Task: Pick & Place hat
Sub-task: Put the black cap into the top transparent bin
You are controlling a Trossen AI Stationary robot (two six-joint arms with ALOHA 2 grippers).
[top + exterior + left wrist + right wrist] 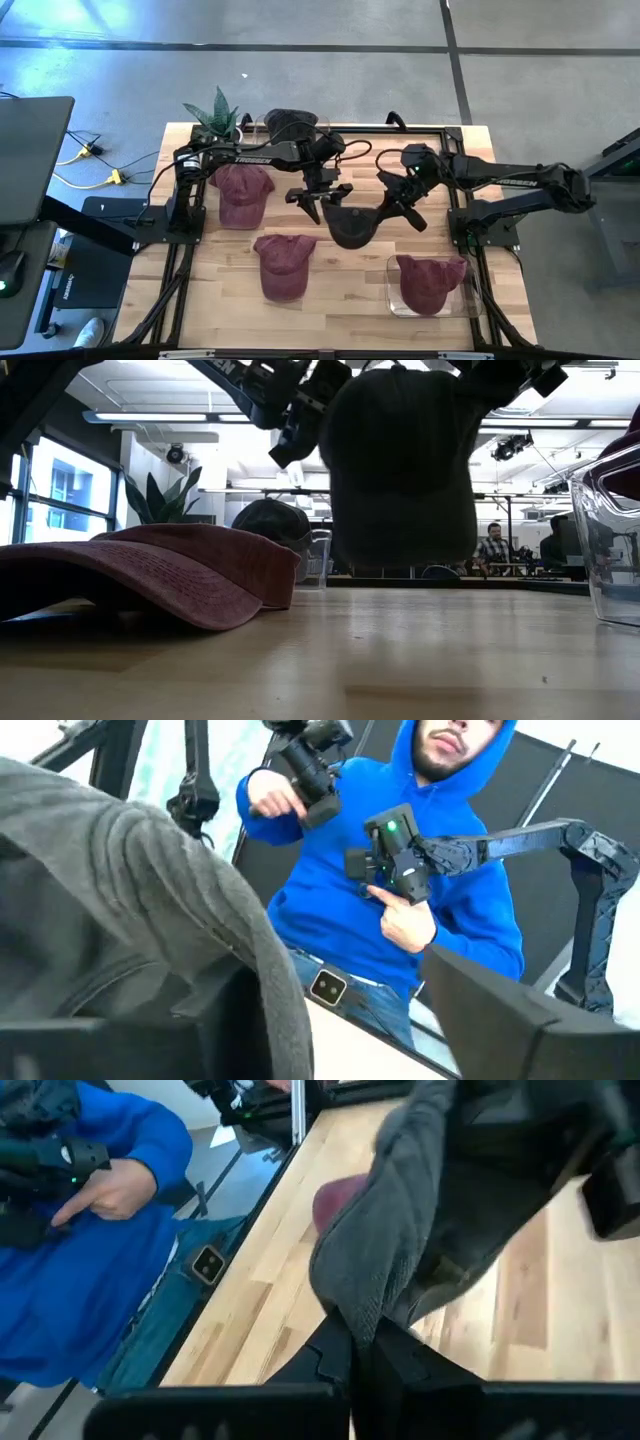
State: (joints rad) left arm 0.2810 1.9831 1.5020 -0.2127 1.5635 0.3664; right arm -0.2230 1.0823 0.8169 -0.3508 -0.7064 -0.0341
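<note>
The right gripper [400, 205] pinched the soft dark grey fabric cap [352, 226] in closed fingers above the pale wooden surface [340, 290]; the left gripper [322, 198], fingers parted, flanked its limp cloth.

White lettering runs along the upper link of the left arm [262, 153] in the high view, reading TROSSEN. A similar pale mark sits on the right arm [520, 182], also reading TROSSEN. No other text, label or number can be made out.
</note>
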